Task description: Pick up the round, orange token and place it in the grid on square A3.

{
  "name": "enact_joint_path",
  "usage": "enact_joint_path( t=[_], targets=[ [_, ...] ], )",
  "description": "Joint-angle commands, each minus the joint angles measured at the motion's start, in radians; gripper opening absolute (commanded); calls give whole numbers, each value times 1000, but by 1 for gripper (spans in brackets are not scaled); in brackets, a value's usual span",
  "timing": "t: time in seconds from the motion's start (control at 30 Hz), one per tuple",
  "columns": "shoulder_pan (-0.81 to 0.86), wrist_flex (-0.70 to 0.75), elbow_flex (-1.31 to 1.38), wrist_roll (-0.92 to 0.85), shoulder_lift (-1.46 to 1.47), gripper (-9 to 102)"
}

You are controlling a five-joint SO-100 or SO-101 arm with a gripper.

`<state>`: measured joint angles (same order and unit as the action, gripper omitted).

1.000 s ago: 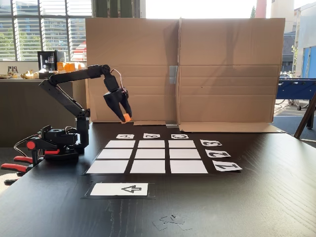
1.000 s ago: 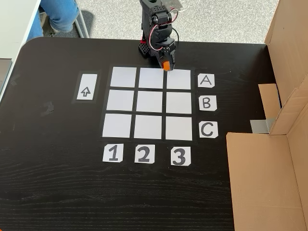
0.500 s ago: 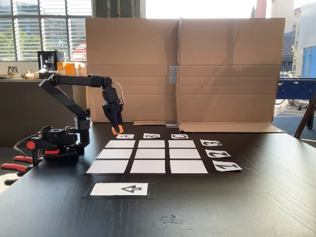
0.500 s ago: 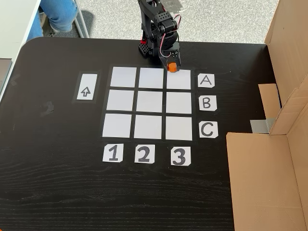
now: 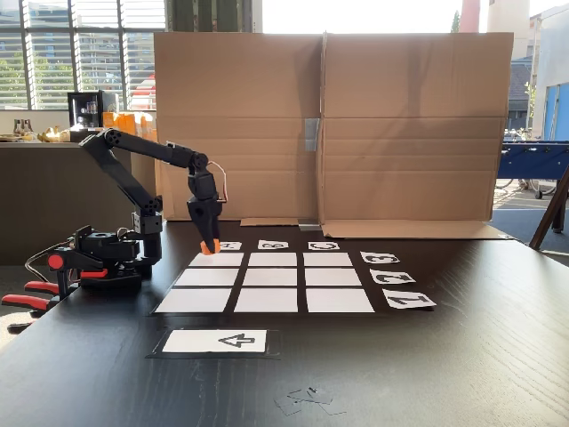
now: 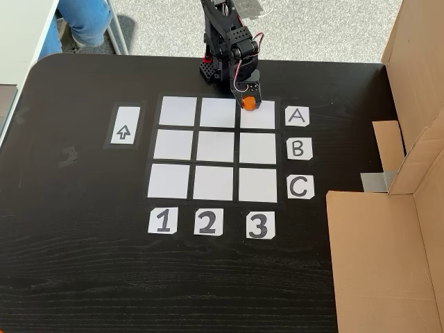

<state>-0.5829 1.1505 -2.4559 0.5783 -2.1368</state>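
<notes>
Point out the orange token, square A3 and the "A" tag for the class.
orange token (image 6: pixel 248 103), fixed view from above, its flat top.
square A3 (image 6: pixel 262 119), same view, bare white lower part.
"A" tag (image 6: pixel 297 116), same view, the printed letter.

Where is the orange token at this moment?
In the high fixed view, the token sits between the jaws, over the top edge of square A3, left of the A tag.

My gripper (image 5: pixel 207 249) has the token (image 5: pixel 208 247) pinched, hanging low right at the grid's (image 5: pixel 267 283) far-left corner cell, by the A tag (image 5: pixel 229 245).
</notes>
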Motion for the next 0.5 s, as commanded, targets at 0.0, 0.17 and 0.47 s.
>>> enact_joint_path(
  t=[0.0, 0.17, 0.47],
  targets=[
    [-6, -51, -18, -8, 15, 0],
    [0, -94, -44, 0, 3, 1],
    [12, -86, -106, 17, -18, 24]
  ],
)
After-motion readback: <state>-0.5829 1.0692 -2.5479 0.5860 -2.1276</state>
